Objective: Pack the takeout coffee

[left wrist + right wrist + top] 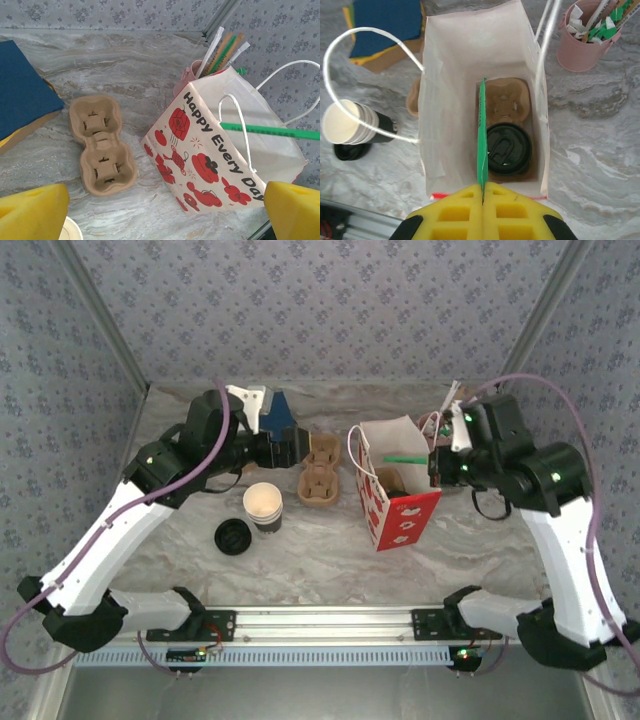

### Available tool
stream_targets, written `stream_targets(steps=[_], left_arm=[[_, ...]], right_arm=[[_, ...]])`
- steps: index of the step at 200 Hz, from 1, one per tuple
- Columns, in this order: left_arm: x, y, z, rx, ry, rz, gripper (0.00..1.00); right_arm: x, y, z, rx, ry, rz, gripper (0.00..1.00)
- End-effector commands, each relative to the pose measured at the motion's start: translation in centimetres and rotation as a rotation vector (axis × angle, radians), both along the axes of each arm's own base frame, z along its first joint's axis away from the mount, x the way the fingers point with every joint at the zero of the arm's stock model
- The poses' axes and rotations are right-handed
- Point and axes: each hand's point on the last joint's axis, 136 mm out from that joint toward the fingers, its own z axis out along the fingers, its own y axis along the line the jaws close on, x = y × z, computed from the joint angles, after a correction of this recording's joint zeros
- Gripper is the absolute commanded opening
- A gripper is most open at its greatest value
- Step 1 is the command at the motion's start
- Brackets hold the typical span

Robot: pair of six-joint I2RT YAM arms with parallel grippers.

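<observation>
The right fingers are pinched tight on a green straw, and that straw reaches across the open mouth of the paper bag. Down in the bag sits the takeout coffee, black lid on, in the pocket of a cardboard carrier nearest those fingers. The left fingers are spread wide with nothing in them, over the surface, near a second carrier lying beside the bag.

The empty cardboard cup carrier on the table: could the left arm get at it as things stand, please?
Probably yes: the left pincer is open, and the carrier lies uncovered just ahead, with the bag to its right.
</observation>
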Motion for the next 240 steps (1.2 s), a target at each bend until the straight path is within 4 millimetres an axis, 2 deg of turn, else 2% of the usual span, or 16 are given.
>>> stream_targets(steps=[1,38,73,122,142,162,179,189,199,240], left_arm=[[-0.4,0.8,0.3,0.006,-0.018,0.019,1.00],[-0.6,1.5,0.0,0.014,-0.025,0.037,1.00],[-0.7,2.0,-0.1,0.018,-0.027,0.050,1.00],[-0.9,2.6,-0.2,0.028,-0.031,0.066,1.00],[-1.0,2.8,-0.4,0.036,-0.028,0.073,1.00],[-1.0,3.2,-0.4,0.043,-0.031,0.083,1.00],[-1.0,3.5,-0.4,0.050,-0.033,0.091,1.00],[-1.0,3.5,-0.4,0.050,-0.034,0.092,1.00],[-0.9,3.5,-0.6,0.053,-0.030,0.092,1.00],[-0.3,3.2,-1.1,0.064,-0.015,0.101,1.00]], right_arm=[[1.3,-0.6,-0.3,-0.129,0.009,-0.037,0.00],[3.5,1.5,-2.0,-0.215,0.080,0.026,0.00],[5.5,3.2,-3.1,-0.226,0.095,0.062,0.00],[7.7,5.6,-6.0,-0.236,0.180,0.111,0.00],[8.6,6.0,-7.5,-0.261,0.205,0.121,0.00],[9.1,6.0,-8.6,-0.273,0.232,0.118,0.11],[9.2,5.8,-8.7,-0.285,0.232,0.115,0.37],[9.3,5.6,-8.3,-0.290,0.221,0.109,0.45],[9.3,5.4,-7.8,-0.283,0.205,0.104,0.48],[8.9,4.6,-4.5,-0.242,0.118,0.081,0.49]])
